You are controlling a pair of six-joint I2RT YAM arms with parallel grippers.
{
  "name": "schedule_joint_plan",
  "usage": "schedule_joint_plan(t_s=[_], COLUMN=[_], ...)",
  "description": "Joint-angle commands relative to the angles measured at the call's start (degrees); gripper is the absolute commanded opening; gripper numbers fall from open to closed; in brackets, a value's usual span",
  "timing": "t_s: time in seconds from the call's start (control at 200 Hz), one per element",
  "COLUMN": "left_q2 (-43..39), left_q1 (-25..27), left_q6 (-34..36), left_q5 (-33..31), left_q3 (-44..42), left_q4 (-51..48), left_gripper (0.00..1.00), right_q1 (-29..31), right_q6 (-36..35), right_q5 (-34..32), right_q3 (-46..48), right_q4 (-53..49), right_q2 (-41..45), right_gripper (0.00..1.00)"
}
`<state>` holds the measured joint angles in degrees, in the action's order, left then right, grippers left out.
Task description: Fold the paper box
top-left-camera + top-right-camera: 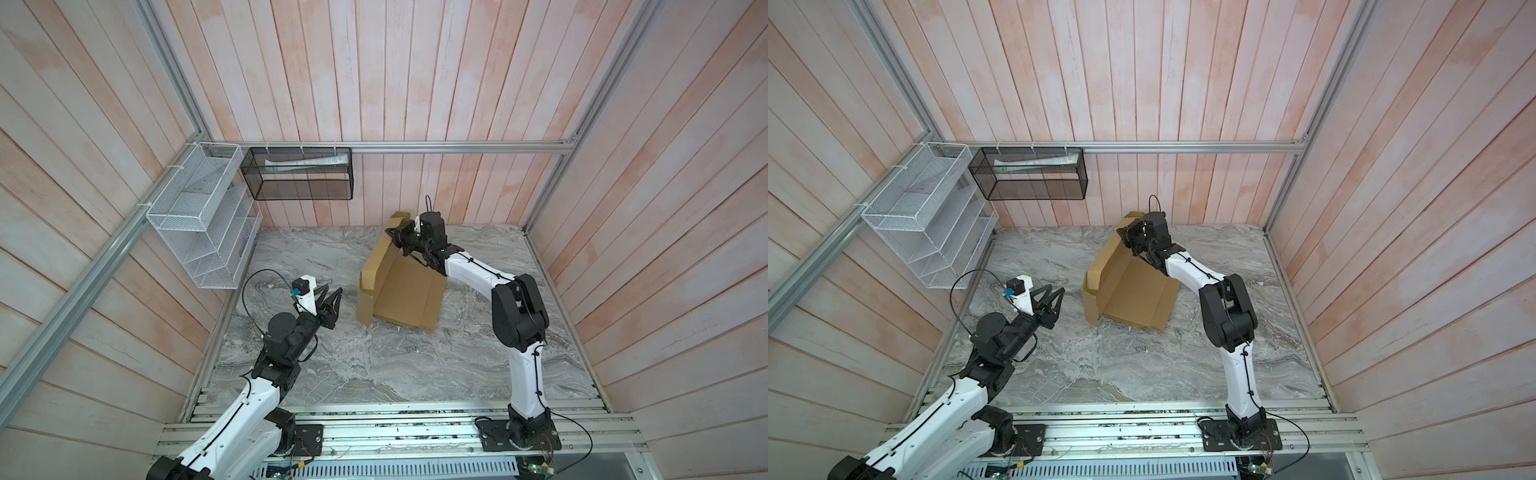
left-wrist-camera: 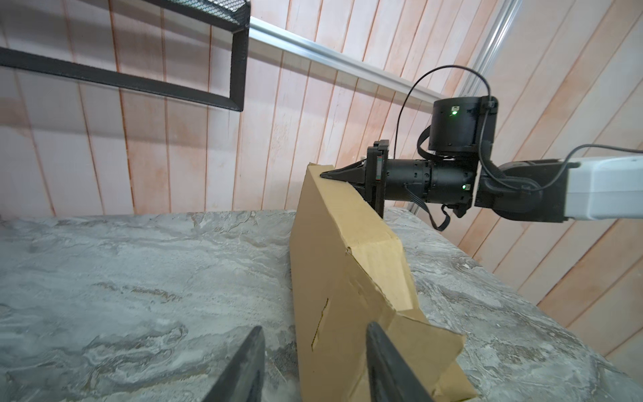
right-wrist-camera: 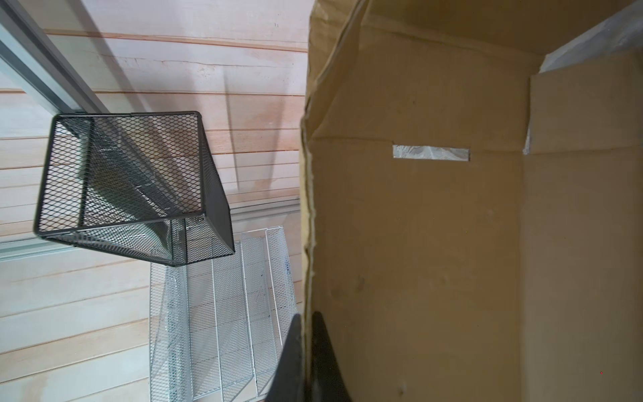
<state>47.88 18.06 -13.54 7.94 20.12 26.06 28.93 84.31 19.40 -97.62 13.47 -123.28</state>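
The paper box (image 1: 409, 299) (image 1: 1136, 297) is tan cardboard, partly folded, and lies at the middle back of the marble table. Its base rests flat and its long left panel (image 2: 334, 264) stands raised with a bent flap at the near end. My right gripper (image 1: 389, 231) (image 1: 1121, 231) (image 2: 322, 175) is shut on the far top edge of that panel (image 3: 417, 226), one finger on each side (image 3: 307, 317). My left gripper (image 1: 333, 290) (image 1: 1055, 288) (image 2: 315, 329) is open, raised, and a short way left of the box's near corner, holding nothing.
A white wire rack (image 1: 203, 232) hangs on the left wall. A black mesh basket (image 1: 299, 174) with papers hangs on the back rail. Walls and an aluminium frame close in the marble table (image 1: 374, 365) on three sides.
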Motion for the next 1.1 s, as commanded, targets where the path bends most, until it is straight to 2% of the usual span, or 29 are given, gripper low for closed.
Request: schedule_joint_plan(t_s=[0.0,0.165,0.4,0.67,0.875,1.095], left_q2=[-0.17,0.94,1.52,2.80,7.67,8.98], left_q1=[0.13,-0.13,-2.33,-8.04,-9.26,-9.24], left_q6=[-2.53,-3.73,-4.62,-7.26,-7.15,-7.73], left_q5=[-6.62,-12.75,-15.24,-10.76,-8.39,-2.24], left_q3=[2.75,4.74,6.37,6.16,7.09,6.28], left_q4=[-6.72,-11.18,-16.09,-19.93,-22.10,-20.62], left_gripper=[0.50,0.51,0.51,0.51,0.51,0.51], right_q1=[0.65,0.82,1.80,2.70,2.97,3.30], right_q6=[-1.58,-3.10,-5.85,-8.15,-7.90,-7.79], right_q5=[0.38,1.39,4.15,5.86,8.26,7.95], right_q3=[-0.19,1.50,3.80,7.29,10.13,10.62], right_q4=[1.44,3.56,6.87,10.86,16.66,17.64], right_q2=[-1.85,-2.08,-3.17,-3.61,-4.29,-3.72], right_gripper=[0.00,0.01,0.00,0.01,0.01,0.01])
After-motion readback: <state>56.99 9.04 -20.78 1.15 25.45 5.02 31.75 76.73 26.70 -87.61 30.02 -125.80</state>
